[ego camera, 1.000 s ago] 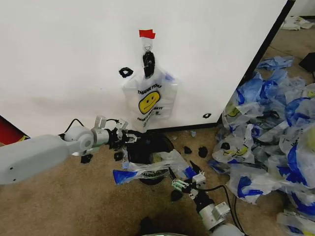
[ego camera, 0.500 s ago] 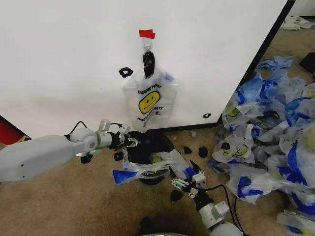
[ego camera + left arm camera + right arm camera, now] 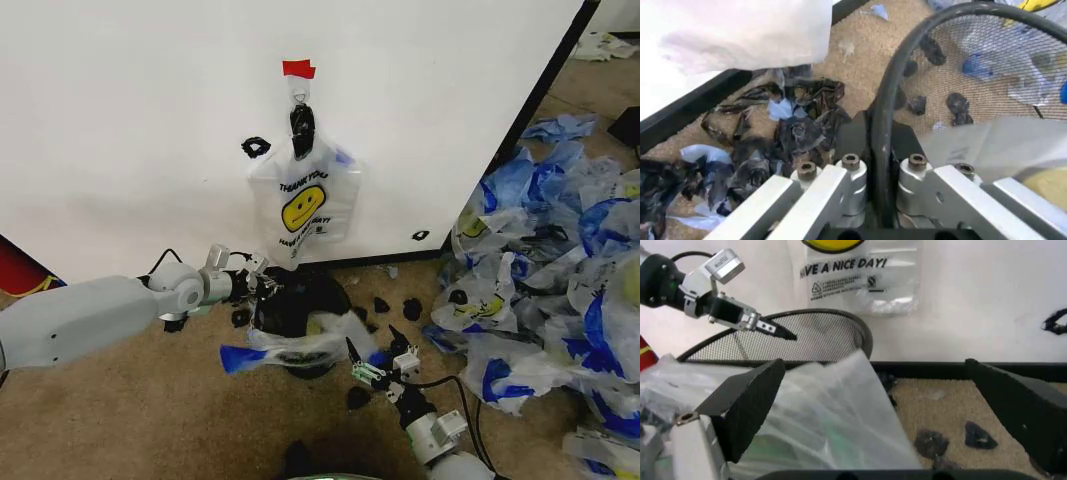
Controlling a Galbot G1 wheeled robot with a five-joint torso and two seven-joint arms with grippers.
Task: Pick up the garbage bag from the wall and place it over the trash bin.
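The garbage bag with its yellow smiley hangs from a hook under red tape on the white wall; its lower print shows in the right wrist view. Below it stands the black mesh trash bin. A second translucent bag with blue handles lies over the bin's near side. My left gripper is at the bin's far-left rim, shut on it with a finger on each side. Just right of the bin, my right gripper stands wide open, the loose plastic between its fingers.
A big heap of blue-and-white bags covers the floor to the right. Small black scraps lie on the carpet beside the bin and behind it. A red object sits at the far left by the wall.
My left gripper has moved down and reached the bin's rim. The bag over the bin has shifted slightly, and the right gripper has stayed at the same height.
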